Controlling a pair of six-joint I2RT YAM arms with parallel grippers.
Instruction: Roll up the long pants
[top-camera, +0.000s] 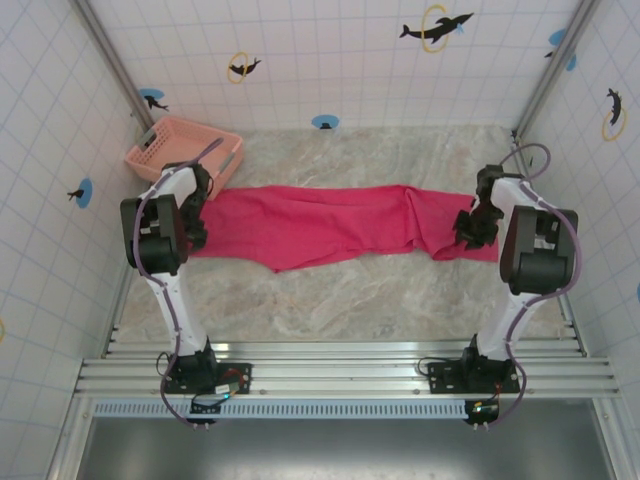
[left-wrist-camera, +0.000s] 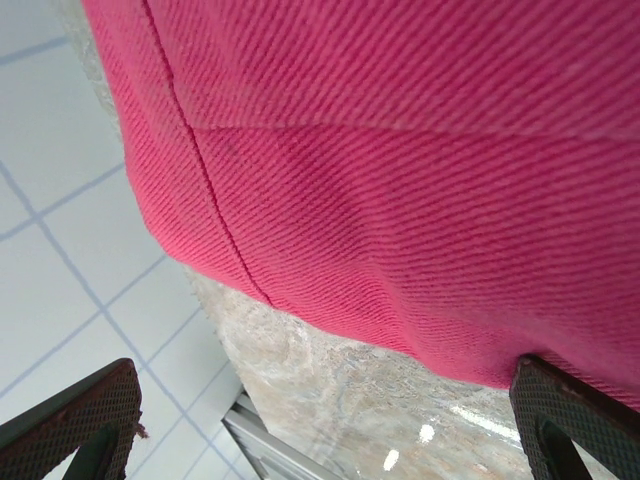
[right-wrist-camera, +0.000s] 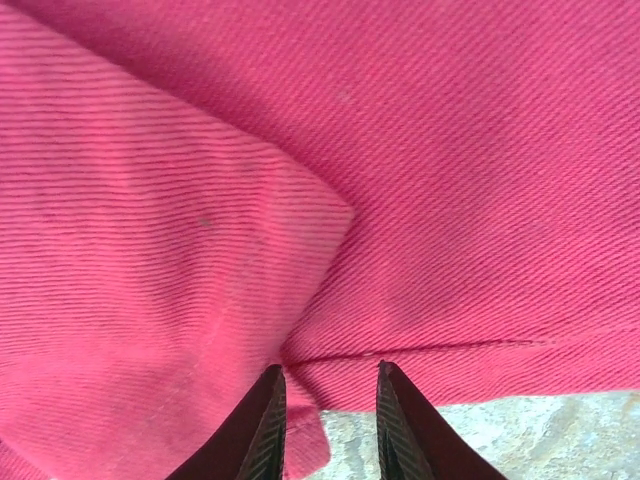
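The long pants (top-camera: 330, 225) lie stretched left to right across the marble table, bright magenta-red, with a folded-over flap near their right end. My left gripper (top-camera: 195, 215) hovers over the pants' left end. In the left wrist view it (left-wrist-camera: 330, 430) is open wide, its fingertips (left-wrist-camera: 70, 420) far apart, and the cloth edge (left-wrist-camera: 400, 150) lies just beyond them. My right gripper (top-camera: 470, 228) is at the pants' right end. Close up, its (right-wrist-camera: 330, 385) jaws stand a little apart at the hem (right-wrist-camera: 450, 180), with a scrap of cloth and bare table in the gap.
A pale salmon-pink lattice basket (top-camera: 150, 160) stands at the back left, just behind the left arm. Tiled walls close in the table on three sides. A metal rail (top-camera: 340, 360) runs along the near edge by the arm bases.
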